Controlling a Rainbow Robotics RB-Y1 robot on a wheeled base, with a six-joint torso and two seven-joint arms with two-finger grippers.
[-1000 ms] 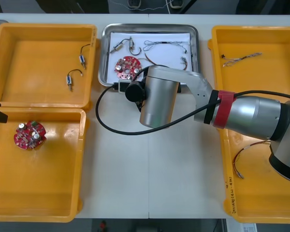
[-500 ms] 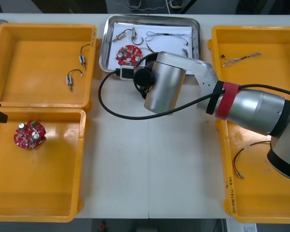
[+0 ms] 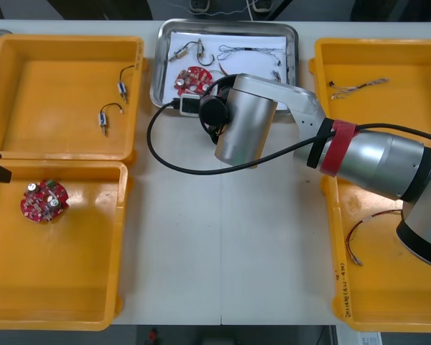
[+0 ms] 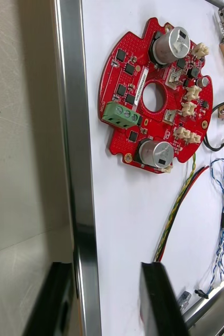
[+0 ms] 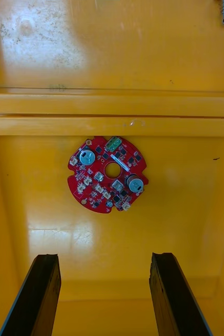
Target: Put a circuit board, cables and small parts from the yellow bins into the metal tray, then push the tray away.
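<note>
The light table [image 3: 223, 244] carries 4 yellow bins [image 3: 57, 79] flanking 1 metal tray [image 3: 158, 75].

Metal tray [image 3: 295, 57], white inside, between yellow bins [image 3: 50, 93], holding red circuit board [image 3: 190, 77], cables [image 3: 248, 50], small metal parts [image 3: 178, 54]

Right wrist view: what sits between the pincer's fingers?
The metal tray's rim runs between the right pincer's open fingers, seen in the right wrist view.

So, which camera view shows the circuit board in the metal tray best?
The right wrist view: the circuit board lies close, its parts clear, on the white inside of the metal tray, beyond the right gripper. The front view shows it small. The left wrist view shows another board, in a yellow bin.
</note>
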